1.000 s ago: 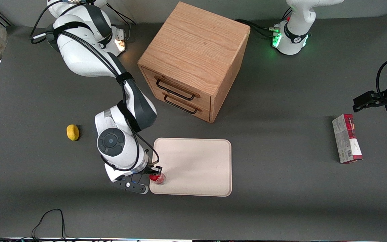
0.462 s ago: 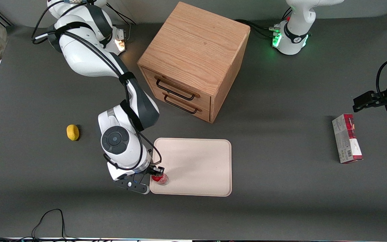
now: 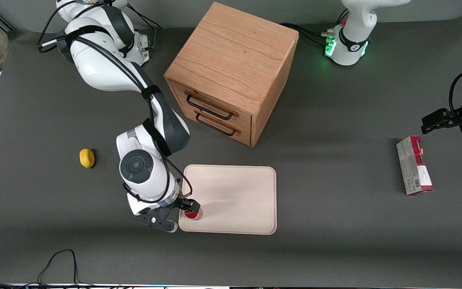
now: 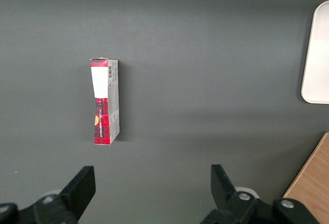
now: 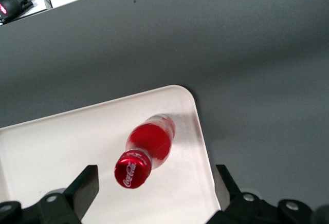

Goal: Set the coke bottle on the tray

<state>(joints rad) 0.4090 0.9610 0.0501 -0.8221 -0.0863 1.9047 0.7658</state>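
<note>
Standing red coke bottle [image 5: 146, 149] below spread end effector [image 5: 154, 188].

The small slim red coke bottle [image 5: 148, 148] has a red cap with white script. The large flat rectangular tray [image 3: 235, 196] is cream-beige. The black gripper [image 5: 154, 193] is above it, fingers apart. The small oval object [image 3: 87, 158] is yellow, perhaps a lemon.

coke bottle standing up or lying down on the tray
Standing up: the coke bottle rests on its base on the tray, cap up. The gripper hangs above it, fingers open, apart from it.
</note>
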